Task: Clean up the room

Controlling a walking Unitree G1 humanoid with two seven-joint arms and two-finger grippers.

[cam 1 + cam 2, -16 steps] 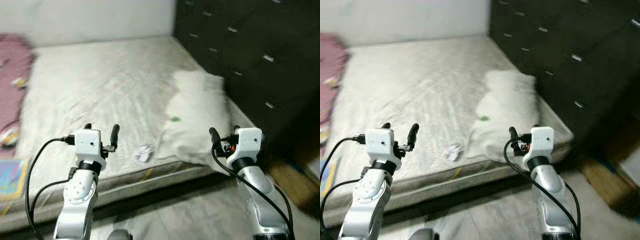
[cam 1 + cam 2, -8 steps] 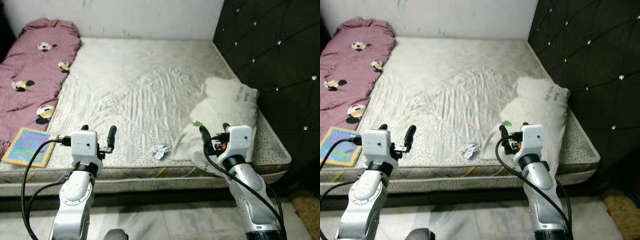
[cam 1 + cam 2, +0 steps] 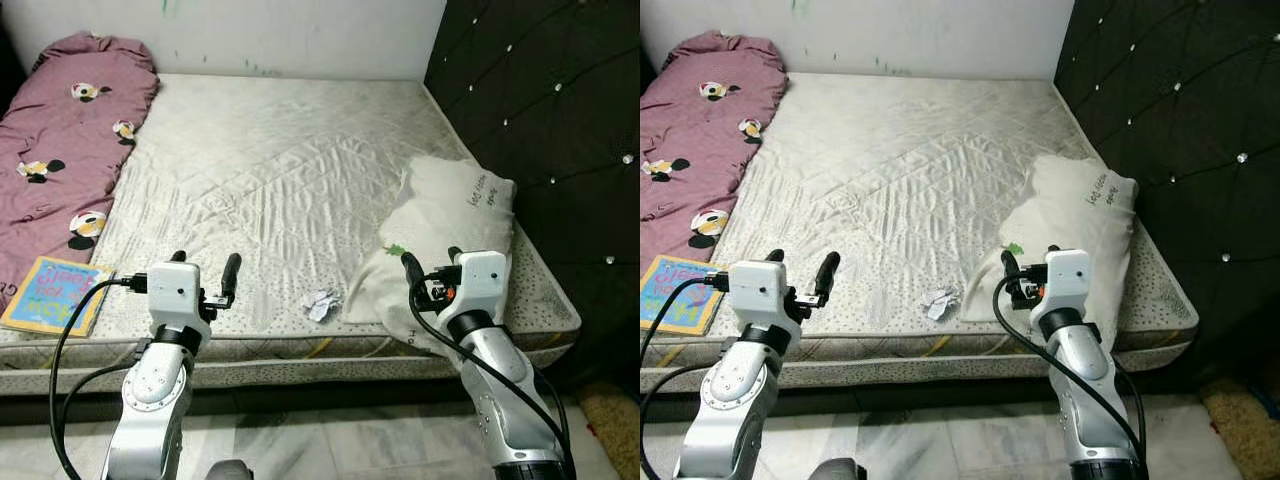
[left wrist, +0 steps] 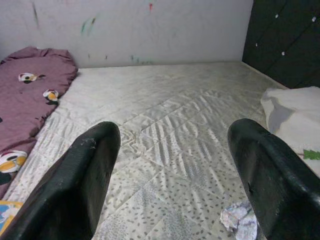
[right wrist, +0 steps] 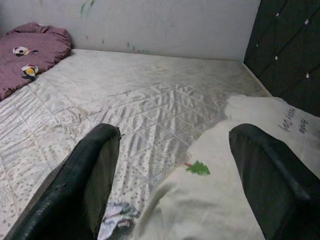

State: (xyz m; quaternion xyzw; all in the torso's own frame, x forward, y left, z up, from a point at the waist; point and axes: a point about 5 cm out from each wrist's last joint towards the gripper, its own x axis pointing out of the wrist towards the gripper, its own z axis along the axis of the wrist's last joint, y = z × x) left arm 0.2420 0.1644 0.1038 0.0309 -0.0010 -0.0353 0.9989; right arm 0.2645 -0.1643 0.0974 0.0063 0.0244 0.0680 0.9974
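Bed [image 3: 290, 170]: bare mattress, everything lies on it.
Blanket [image 3: 60, 150]: maroon, bunched along the robot's left edge.
Pillow [image 3: 445, 235]: white, by the dark headboard [image 3: 545, 120]; leave it flat.
Book [image 3: 55, 295]: near left corner.
Paper scrap [image 3: 322, 303]: crumpled, near front edge, just beside the pillow; likely first pick.
Left gripper [image 3: 203, 267]: fingers spread, empty, raised at the bed's front edge.
Right gripper [image 3: 430, 265]: fingers spread, empty; nearer the scrap, so lower it straight over.

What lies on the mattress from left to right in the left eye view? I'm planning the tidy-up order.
Purple blanket → colourful book → crumpled paper → white pillow.
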